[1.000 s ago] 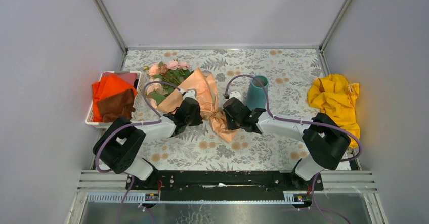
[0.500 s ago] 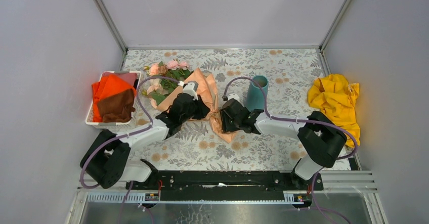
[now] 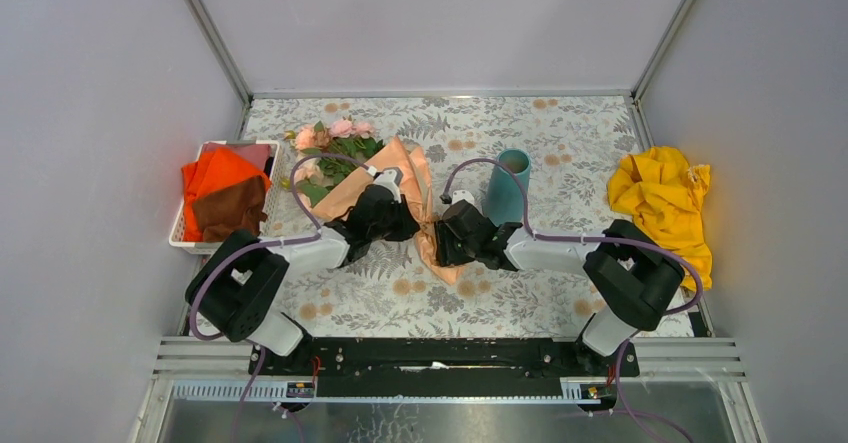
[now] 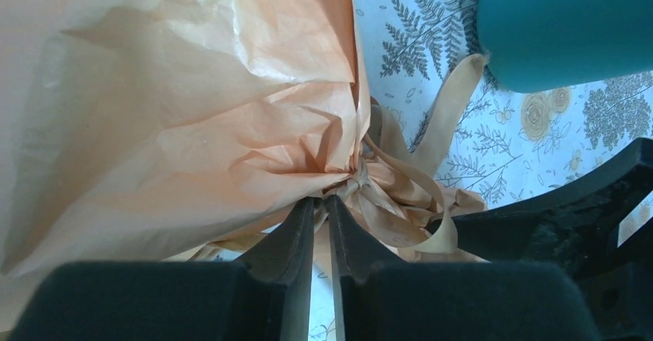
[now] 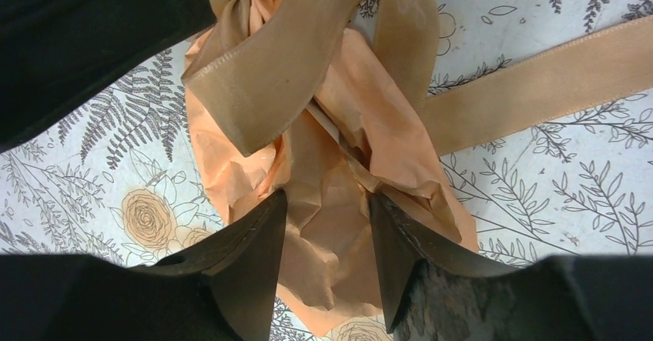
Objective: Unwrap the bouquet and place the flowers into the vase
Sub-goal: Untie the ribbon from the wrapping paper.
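Shows a white slotted basket [image 3: 200, 247] at the left edge of the worktop [image 3: 570, 128], loaded with a bright orange cloth [image 3: 215, 168], a brown cloth [image 3: 232, 211] and a pink cloth [image 3: 255, 151] at its far corner. Shows the vase [image 3: 508, 185] right of centre: teal, matte, a plain cylinder, upright, mouth facing up.

Finds the bouquet [image 3: 395, 178] lying flat between basket and vase, near the vase. Notes its paper [image 4: 192, 118]: peach-tan, crinkled, stiffly creased, fanned into a cone and gathered to a narrow waist. Notes the flowers [image 3: 335, 141] poking from the wide end toward the far left, with pink and peach heads and dark green leaves.

Finds a tan satin ribbon [image 5: 269, 64] knotted at the waist, loops glossy, one flat end running off across the worktop's grey fern-and-rose print, another reaching up close to the vase's side in the left wrist view.

Puts the left jaws right at the knot, narrowly apart, with only a thin slit between the black tips and nothing seen in that slit. Puts the right jaws well apart, straddling the paper's crumpled lower end below the knot, not closed on it.

Adds a rumpled yellow cloth [image 3: 665, 201] heaped at the right edge, well apart from the vase.
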You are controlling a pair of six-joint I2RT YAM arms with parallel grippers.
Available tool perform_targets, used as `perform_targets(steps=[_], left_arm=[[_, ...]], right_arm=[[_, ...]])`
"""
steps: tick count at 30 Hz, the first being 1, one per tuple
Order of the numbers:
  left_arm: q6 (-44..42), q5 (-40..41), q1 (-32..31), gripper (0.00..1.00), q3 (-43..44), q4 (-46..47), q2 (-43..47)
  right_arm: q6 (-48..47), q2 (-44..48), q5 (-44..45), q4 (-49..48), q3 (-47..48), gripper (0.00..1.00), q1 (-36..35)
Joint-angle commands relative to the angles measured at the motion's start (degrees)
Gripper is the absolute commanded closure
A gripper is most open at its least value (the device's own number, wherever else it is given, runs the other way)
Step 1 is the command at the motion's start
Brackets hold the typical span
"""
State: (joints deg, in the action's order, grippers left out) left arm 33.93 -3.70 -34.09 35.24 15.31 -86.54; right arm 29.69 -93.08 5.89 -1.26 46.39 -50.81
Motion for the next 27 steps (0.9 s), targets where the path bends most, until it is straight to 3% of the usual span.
perform_targets(steps=[1,7,21,24,27], left_arm=[[-0.50,1.89,-0.40,0.81,2.81,2.88,-0.73],[-0.84,6.60,-1.07,0.78,3.54,-0.17,0.84],[-0.60,4.82,-2.82,0.61,5.43,1.17,-3.51],[-1.16,4.96,-3.07,0.65,5.84,0.90,-4.31],[-1.41,5.56,-3.33,0.81,6.34,0.18,-5.36]], right_arm=[[1.05,-1.02,-2.52,-2.19,-1.26,0.47,0.36],[0.93,-1.96,-3.07,-2.93,-1.73,0.46,0.36],[1.41,-2.82,-4.66,-4.50,-2.37,0.39,0.37],[1.45,-2.64,-4.75,-4.73,-2.70,0.40,0.41],[1.51,-2.64,-4.88,-4.64,-2.58,0.41,0.36]])
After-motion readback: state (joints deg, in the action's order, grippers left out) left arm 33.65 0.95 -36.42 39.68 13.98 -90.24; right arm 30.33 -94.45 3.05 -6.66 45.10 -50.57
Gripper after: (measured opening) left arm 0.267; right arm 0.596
